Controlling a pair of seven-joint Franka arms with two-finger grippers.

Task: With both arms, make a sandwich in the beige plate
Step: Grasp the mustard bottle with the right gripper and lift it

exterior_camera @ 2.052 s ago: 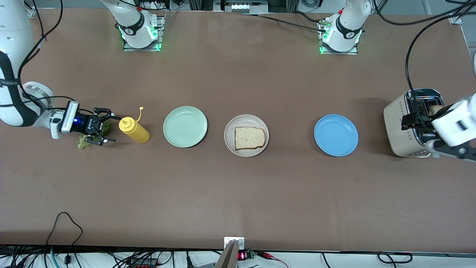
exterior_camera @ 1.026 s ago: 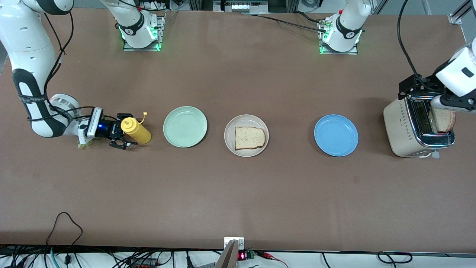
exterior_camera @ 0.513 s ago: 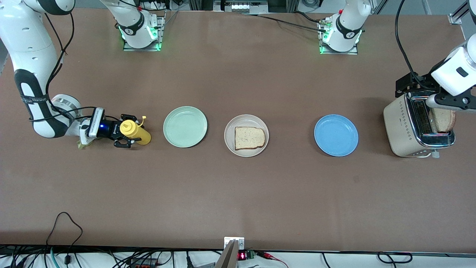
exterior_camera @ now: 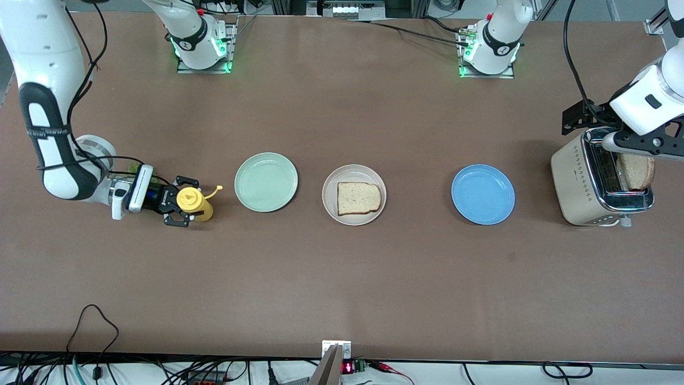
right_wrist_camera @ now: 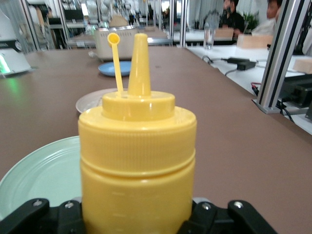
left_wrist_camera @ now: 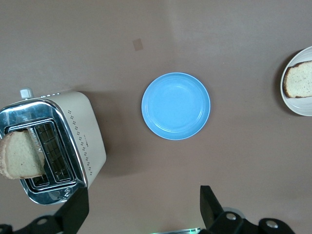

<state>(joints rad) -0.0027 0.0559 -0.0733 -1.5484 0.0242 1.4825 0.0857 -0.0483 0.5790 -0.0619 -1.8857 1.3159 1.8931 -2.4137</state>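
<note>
Beige plate (exterior_camera: 354, 174): mid-surface, one bread slice (exterior_camera: 359, 198) on it.
Second slice (exterior_camera: 636, 171): upright in toaster (exterior_camera: 580, 182).
Left gripper (left_wrist_camera: 141, 212): fingers wide, above toaster; nearer arm.
Right gripper (exterior_camera: 180, 207): fingers around upright yellow bottle (exterior_camera: 195, 202).

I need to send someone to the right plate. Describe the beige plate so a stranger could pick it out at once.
On the brown table, three plates lie in a row between a yellow bottle and a toaster. The beige plate is the middle one, between the green plate and the blue plate. Only it holds a bread slice.
</note>
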